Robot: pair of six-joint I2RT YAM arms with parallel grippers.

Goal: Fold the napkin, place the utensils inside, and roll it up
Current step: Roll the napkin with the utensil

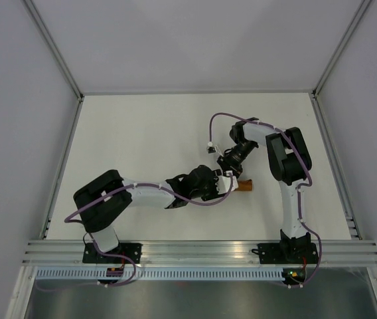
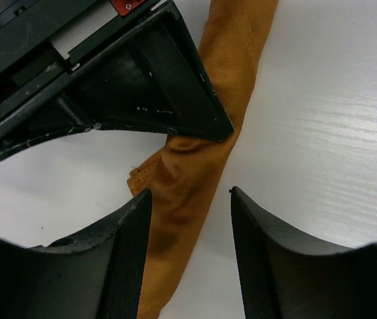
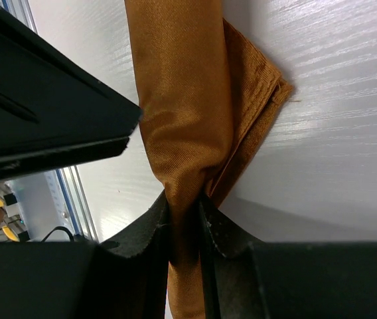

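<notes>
The rust-brown napkin (image 1: 245, 185) lies rolled into a narrow bundle on the white table. In the right wrist view the napkin (image 3: 188, 100) runs up from my right gripper (image 3: 184, 206), which is shut on the roll and pinches it tight. A hemmed corner (image 3: 268, 86) sticks out to the right. In the left wrist view the napkin (image 2: 195, 166) passes between the fingers of my left gripper (image 2: 190, 193), which is open around it, nearer the left finger (image 2: 125, 252). The two grippers (image 1: 210, 186) (image 1: 231, 167) meet over the roll. The utensils are hidden.
The right gripper's black body (image 2: 129, 86) fills the top left of the left wrist view, close above the roll. The left gripper's body (image 3: 42, 113) crowds the left of the right wrist view. White walls enclose the table (image 1: 142, 139); an aluminium rail (image 1: 202, 251) runs along the near edge.
</notes>
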